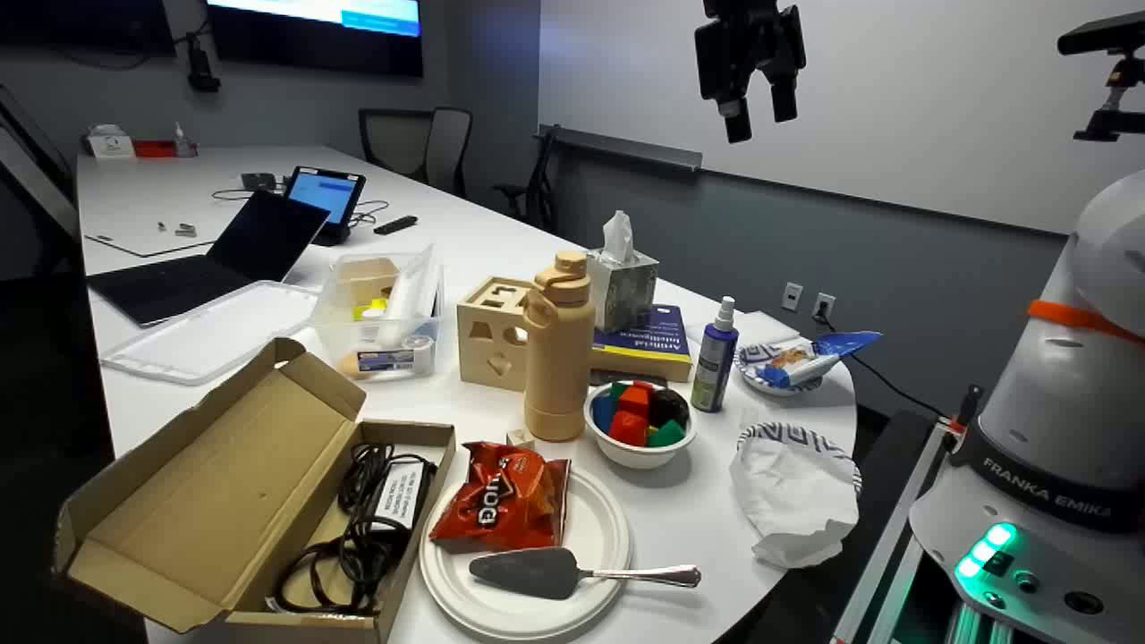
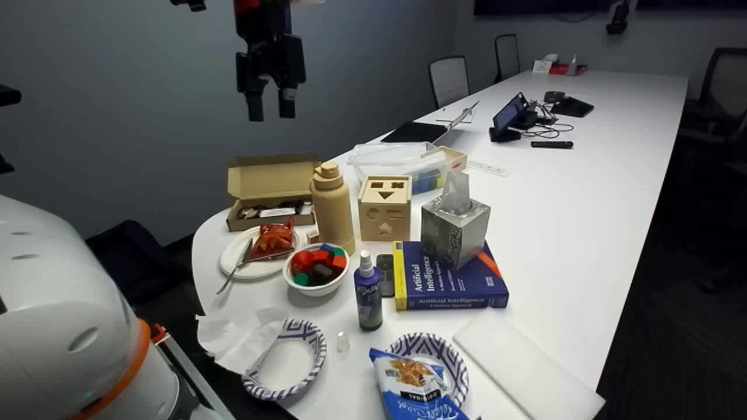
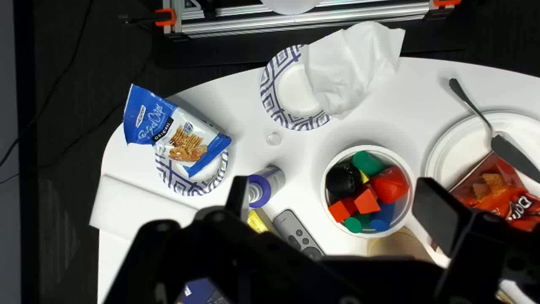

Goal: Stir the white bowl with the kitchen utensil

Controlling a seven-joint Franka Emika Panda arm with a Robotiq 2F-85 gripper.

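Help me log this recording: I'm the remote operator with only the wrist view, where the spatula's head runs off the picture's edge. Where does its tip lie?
Observer: An exterior view shows the whole spatula: its tip lies within the rim of the large white plate.
Operator: And the partly hidden tan shape beside the white bowl?
Observer: That is a tall bottle, standing upright in both exterior views.
Operator: How high up am I?
Observer: The gripper hangs in the air, showing higher than the top of the bottle in both exterior views.
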